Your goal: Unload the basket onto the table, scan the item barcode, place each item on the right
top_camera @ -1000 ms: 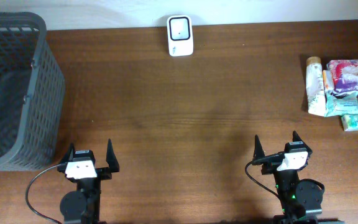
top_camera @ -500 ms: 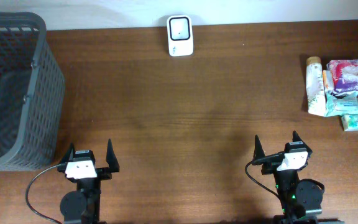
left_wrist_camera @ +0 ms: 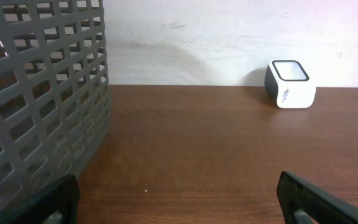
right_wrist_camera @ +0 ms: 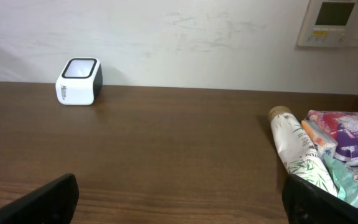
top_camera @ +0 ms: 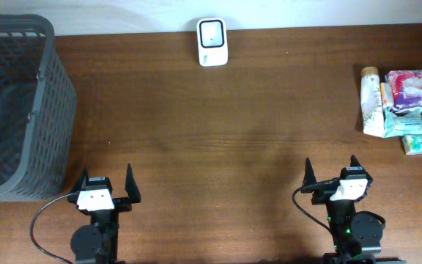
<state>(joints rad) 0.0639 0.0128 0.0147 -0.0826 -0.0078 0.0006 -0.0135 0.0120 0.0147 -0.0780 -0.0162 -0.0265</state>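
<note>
A white barcode scanner (top_camera: 212, 42) stands at the far edge of the table, also seen as the scanner (left_wrist_camera: 289, 84) and the scanner (right_wrist_camera: 78, 81). The items lie in a pile at the right: a tube (top_camera: 372, 103), a pink packet (top_camera: 415, 90), teal packets (top_camera: 400, 122) and a small green pack (top_camera: 420, 144). No barcode shows on them. My left gripper (top_camera: 107, 176) rests open near the front left with nothing between its fingers (left_wrist_camera: 61, 198). My right gripper (top_camera: 330, 166) is open and empty at the front right, below the pile; the tube (right_wrist_camera: 294, 152) lies ahead of its right finger (right_wrist_camera: 309, 199).
A tall grey mesh basket (top_camera: 46, 110) fills the left side of the table, close to my left gripper and seen as the basket (left_wrist_camera: 42, 99). A white wall runs behind the table, with a wall panel (right_wrist_camera: 337, 22) at the right.
My right gripper has shifted slightly to the right. The left arm and all objects are unmoved.
</note>
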